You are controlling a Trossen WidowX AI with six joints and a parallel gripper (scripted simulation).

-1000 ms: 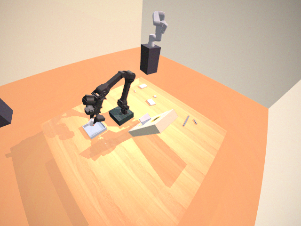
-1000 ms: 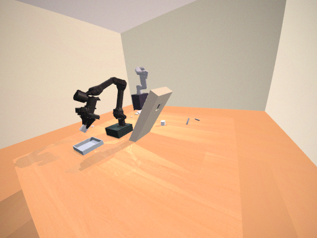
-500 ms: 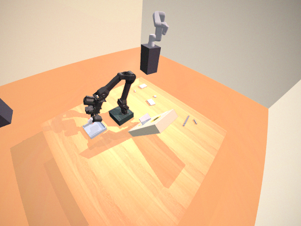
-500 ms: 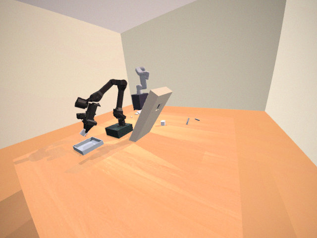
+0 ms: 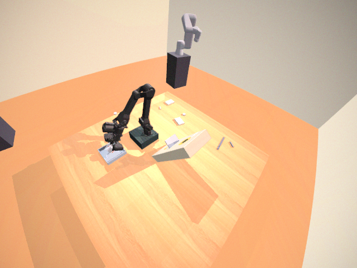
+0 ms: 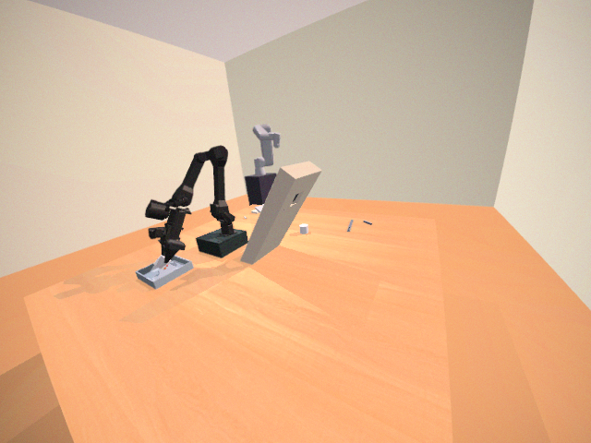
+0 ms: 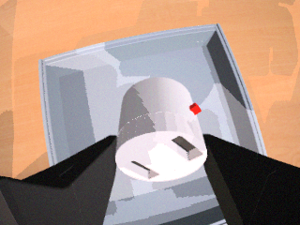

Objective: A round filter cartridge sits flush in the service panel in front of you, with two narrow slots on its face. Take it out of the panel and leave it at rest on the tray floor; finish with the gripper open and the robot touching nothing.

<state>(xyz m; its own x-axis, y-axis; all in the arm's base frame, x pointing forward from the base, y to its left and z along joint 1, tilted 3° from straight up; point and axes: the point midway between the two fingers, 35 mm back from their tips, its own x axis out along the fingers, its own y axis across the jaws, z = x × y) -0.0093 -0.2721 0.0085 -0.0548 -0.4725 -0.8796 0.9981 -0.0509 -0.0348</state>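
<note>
The white round filter cartridge (image 7: 157,100) (image 5: 109,148) (image 6: 160,262) has two narrow slots on its face and a small red tab on its side. My gripper (image 7: 159,142) (image 5: 112,148) (image 6: 165,259) is shut on it, one black finger on each side, with the slotted face towards the wrist camera. The cartridge is tilted and within the walls of the grey-blue tray (image 7: 56,108) (image 5: 115,159) (image 6: 174,275). Whether its lower end touches the tray floor cannot be told. The beige service panel (image 5: 171,154) (image 6: 276,214) leans on the table, away from the gripper.
The arm's dark base block (image 5: 143,138) (image 6: 222,244) stands between tray and panel. A grey rod (image 5: 220,143) (image 6: 350,225) lies beyond the panel. A white cylinder (image 6: 303,229) and white flat pieces also lie on the table. A grey arm (image 5: 188,31) stands on a dark pedestal behind.
</note>
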